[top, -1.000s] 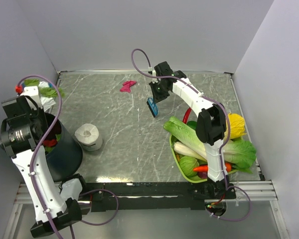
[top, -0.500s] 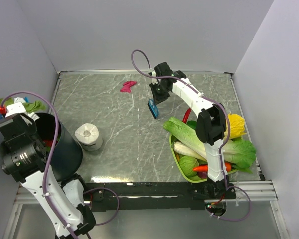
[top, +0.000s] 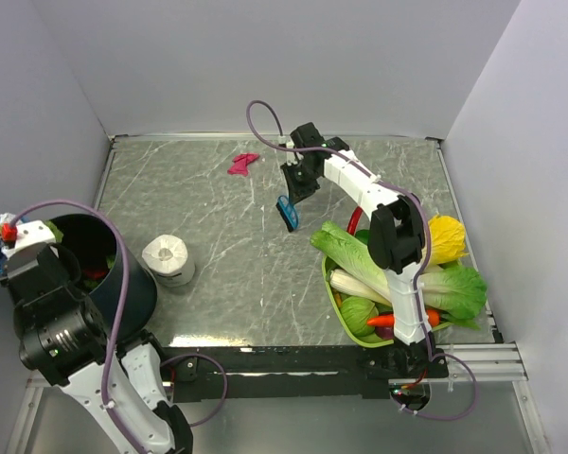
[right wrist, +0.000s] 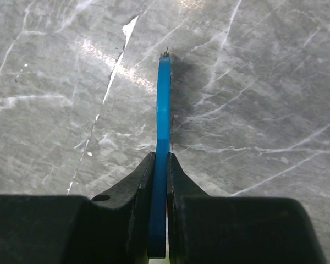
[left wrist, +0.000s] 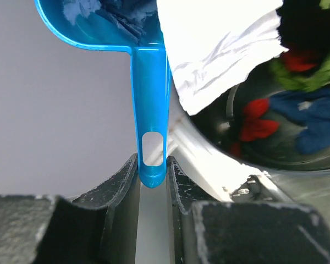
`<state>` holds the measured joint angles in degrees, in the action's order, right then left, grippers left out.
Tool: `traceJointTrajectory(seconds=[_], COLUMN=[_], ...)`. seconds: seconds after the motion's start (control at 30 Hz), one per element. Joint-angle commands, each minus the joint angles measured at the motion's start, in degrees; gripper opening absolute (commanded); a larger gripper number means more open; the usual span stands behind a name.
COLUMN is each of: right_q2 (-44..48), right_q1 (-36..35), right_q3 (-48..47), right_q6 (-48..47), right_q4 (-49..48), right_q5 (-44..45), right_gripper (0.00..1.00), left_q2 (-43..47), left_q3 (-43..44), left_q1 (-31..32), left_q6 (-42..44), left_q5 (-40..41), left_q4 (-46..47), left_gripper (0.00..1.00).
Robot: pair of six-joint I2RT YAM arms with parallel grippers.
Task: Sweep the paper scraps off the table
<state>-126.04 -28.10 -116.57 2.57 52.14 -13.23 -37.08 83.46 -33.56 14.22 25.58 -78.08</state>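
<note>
One magenta paper scrap (top: 242, 164) lies at the back of the grey marble table (top: 237, 284). My left gripper (left wrist: 152, 166) is shut on the handle of a blue dustpan (left wrist: 150, 93). The pan is tipped at the rim of a black bin (top: 123, 284) and blue scraps (left wrist: 124, 16) show in its scoop. Red scraps (left wrist: 258, 121), blue scraps (left wrist: 319, 118) and green ones lie inside the bin, and white crumpled paper (left wrist: 220, 49) hangs over it. My right gripper (right wrist: 159, 159) is shut on a thin blue brush (right wrist: 163, 104), held just above the table (right wrist: 264, 82) right of the magenta scrap.
A white tissue roll (top: 168, 257) stands beside the bin. A green basket (top: 333, 293) piled with cabbage, a yellow vegetable (top: 448, 236) and a red chilli fills the right side. White walls close in the table on three sides.
The left arm has swung the dustpan from the back left corner toward the near left, beside the bin. The right gripper with the brush barely moved.
</note>
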Motion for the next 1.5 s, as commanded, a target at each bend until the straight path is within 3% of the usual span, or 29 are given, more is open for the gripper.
traceJointTrajectory(seconds=[0.0,0.13,0.23,0.4,0.47,0.5,0.53,0.6,0.67,0.87,1.0,1.1,1.13,1.3,1.47], right_q2=[-0.09,0.09,-0.08,-0.52,-0.79,-1.22,-1.40,-1.40,-1.32,-0.70,-0.18,0.62,0.53,0.09,1.49], right_q1=[0.76,1.29,1.47,1.38,1.38,1.38,1.38,1.38,1.20,1.38,1.29,1.64,1.55,1.64,1.29], right_q3=[0.47,0.82,1.00,1.53,1.17,1.00,0.65,0.56,0.65,1.70,1.18,-1.72,-4.08,-10.06,-9.48], right_q6=[1.30,1.30,1.39,2.18,2.26,2.27,2.44,2.62,2.71,1.92,1.83,1.48,1.47,-2.03,-18.44], right_q4=[0.77,1.03,0.77,0.51,0.33,0.24,0.16,-0.20,-0.37,-0.63,-0.55,-1.51,-1.95,-3.18,-10.11], right_q5=[-2.06,-2.67,-2.67,-4.43,-4.78,-4.96,-4.96,-5.40,-5.66,-5.40,-6.10,-12.23,-14.17,-17.62,-12.02], right_gripper=[0.00,0.00,0.00,0.00,0.00,0.00,0.00,0.00,0.00,0.00,0.00,0.00,0.00,0.00,0.00], left_q2=[1.05,-0.01,-0.27,-0.10,1.13,2.09,5.75,10.16,13.96,10.37,9.13,5.19,1.78,-10.53,-16.79], left_q3=[-0.40,1.08,0.83,1.70,1.18,-0.04,-4.23,-8.64,-11.83,-9.55,-9.11,-4.13,-1.92,14.60,22.70], left_q1=[-0.36,-0.45,-0.45,-0.45,-0.36,-0.45,-0.45,-0.37,-0.36,-0.28,-0.28,-0.28,-0.28,-0.28,-0.28], left_q6=[7.31,11.79,20.38,41.74,54.55,60.34,71.89,81.45,87.46,81.41,77.38,66.41,58.29,32.07,20.70], left_q5=[7.71,9.05,9.57,10.63,11.32,12.11,13.17,10.39,3.98,8.17,6.07,3.00,2.11,-10.16,-21.79], left_q4=[-0.58,-0.58,-0.58,0.21,0.91,3.00,7.20,22.17,25.43,23.94,32.18,33.97,32.83,19.83,15.69], left_gripper=[0.01,0.01,0.01,0.01,0.01,0.01,0.01,0.01,0.01,0.01,0.01,0.01,0.01,0.01,0.01])
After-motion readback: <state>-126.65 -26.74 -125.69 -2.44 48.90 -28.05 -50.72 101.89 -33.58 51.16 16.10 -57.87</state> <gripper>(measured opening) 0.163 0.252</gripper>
